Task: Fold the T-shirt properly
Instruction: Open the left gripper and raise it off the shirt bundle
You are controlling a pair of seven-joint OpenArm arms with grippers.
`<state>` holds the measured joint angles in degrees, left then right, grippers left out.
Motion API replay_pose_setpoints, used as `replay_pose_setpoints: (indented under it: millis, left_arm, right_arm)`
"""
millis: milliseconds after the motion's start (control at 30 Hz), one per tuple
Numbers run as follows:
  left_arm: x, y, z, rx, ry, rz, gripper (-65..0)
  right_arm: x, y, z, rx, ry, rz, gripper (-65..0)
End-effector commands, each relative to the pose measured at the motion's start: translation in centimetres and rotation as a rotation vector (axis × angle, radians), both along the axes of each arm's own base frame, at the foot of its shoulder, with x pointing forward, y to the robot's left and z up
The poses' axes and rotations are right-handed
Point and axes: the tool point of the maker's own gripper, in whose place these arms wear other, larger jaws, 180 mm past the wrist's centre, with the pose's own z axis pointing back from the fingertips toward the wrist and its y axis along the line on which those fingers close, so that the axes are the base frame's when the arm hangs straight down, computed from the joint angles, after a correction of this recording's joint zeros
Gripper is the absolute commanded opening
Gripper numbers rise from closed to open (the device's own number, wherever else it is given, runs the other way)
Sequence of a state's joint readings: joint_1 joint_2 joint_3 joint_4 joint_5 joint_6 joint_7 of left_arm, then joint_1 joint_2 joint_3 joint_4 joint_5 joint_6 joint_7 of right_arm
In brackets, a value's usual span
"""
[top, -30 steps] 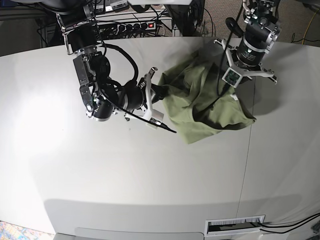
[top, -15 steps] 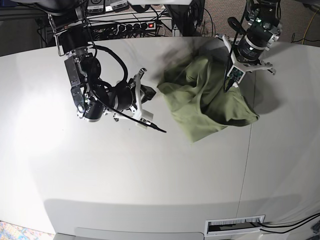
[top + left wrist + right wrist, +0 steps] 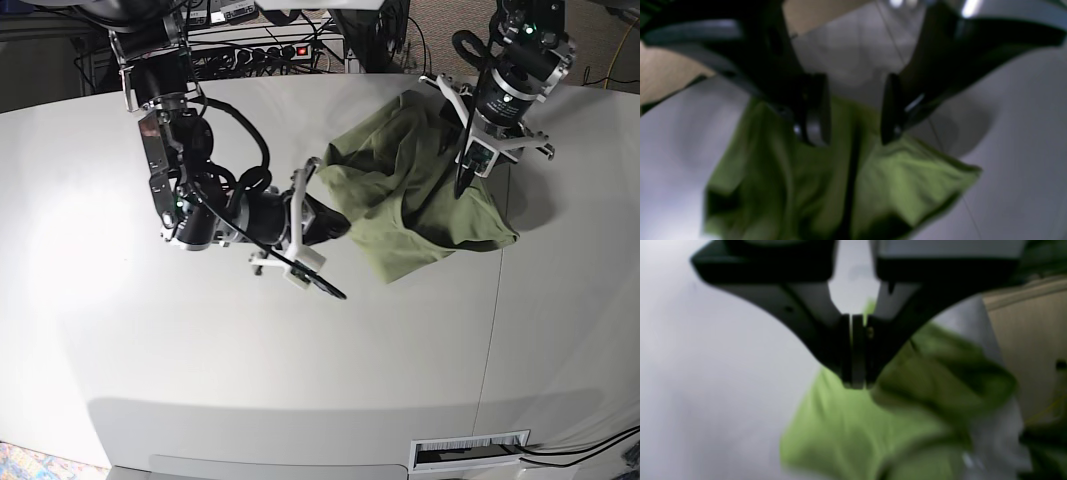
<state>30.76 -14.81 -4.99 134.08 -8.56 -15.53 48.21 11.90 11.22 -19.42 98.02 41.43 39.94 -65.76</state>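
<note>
We count one T-shirt (image 3: 415,195), plain sage green, lying bunched and creased on the white table (image 3: 300,350) toward its far right part in the base view; no print or label on it that we can read.

We count two grippers. Left gripper (image 3: 853,116): its two fingers stand apart with a clear gap between them, poised over the cloth with nothing caught between them; green fabric shows beneath (image 3: 826,180). In the base view it hangs over the shirt's upper right part (image 3: 462,185).

Right gripper (image 3: 853,373): its fingers are pressed together with only a hairline seam between them, at the shirt's near edge (image 3: 840,426); whether any cloth is pinched we cannot tell, the view being blurred. In the base view it sits at the shirt's left edge (image 3: 325,225).

We count one power strip (image 3: 270,50) at the bottom of the base view; no writing legible anywhere.
</note>
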Motion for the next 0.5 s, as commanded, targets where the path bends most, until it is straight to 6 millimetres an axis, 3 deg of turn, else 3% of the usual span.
replay_pose_setpoints:
  millis: [0,233,467]
  left_arm:
    - [0.1,-0.3,0.7,-0.034,-0.016,0.001,-45.0]
    - [-2.6,-4.5,1.1,-0.252,0.034,-0.111,-47.2]
    - [-2.4,-5.4,2.6,-0.325,-0.055,-0.11,-42.8]
  right_arm:
    - [1.2,0.4,1.7,0.031,-0.065,-0.01,-64.8]
    - [2.1,1.7,1.9,0.013,-0.122,-0.036,-64.8]
    - [2.2,1.8,2.2,0.029,-0.13,-0.038,-64.8]
